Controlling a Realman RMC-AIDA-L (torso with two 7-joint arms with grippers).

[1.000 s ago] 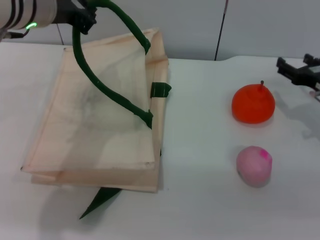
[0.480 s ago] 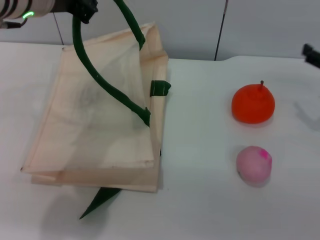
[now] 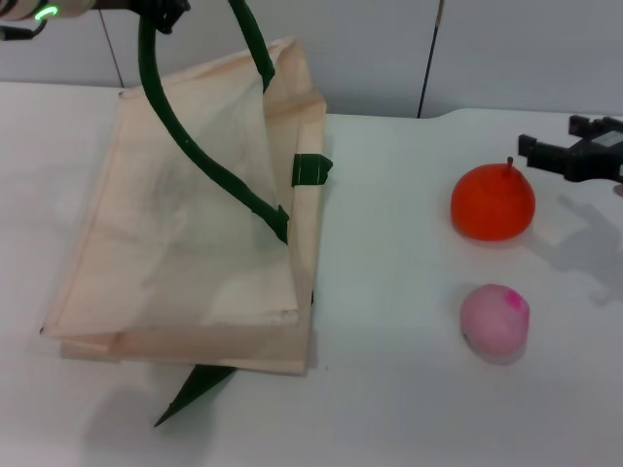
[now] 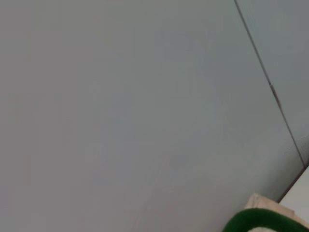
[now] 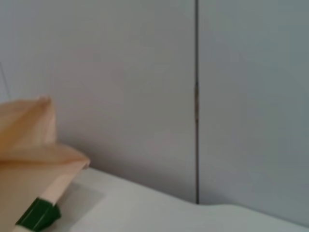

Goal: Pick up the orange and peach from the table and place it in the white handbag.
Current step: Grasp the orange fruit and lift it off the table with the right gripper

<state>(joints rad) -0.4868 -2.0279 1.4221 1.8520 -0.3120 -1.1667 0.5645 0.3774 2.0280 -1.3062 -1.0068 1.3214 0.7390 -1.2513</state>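
The orange [image 3: 493,201] sits on the white table [image 3: 389,292] at the right. The pale pink peach [image 3: 495,322] lies nearer to me, in front of it. The white handbag [image 3: 185,243] lies on the left with its top panel pulled up. My left gripper [image 3: 161,12] is at the top left, shut on one green handle [image 3: 185,146] and holding it up. That handle also shows in the left wrist view [image 4: 263,223]. My right gripper [image 3: 551,138] is open, just right of the orange, above the table and apart from the fruit.
A second green handle [image 3: 195,387] sticks out from under the bag's near edge. A green tab [image 3: 311,169] sits on the bag's right side. The bag's corner [image 5: 29,145] shows in the right wrist view. A grey wall [image 3: 389,49] stands behind the table.
My right gripper went out past the right edge and has come back closer to the orange. My left gripper has lifted the handle a little higher, raising the bag's top panel.
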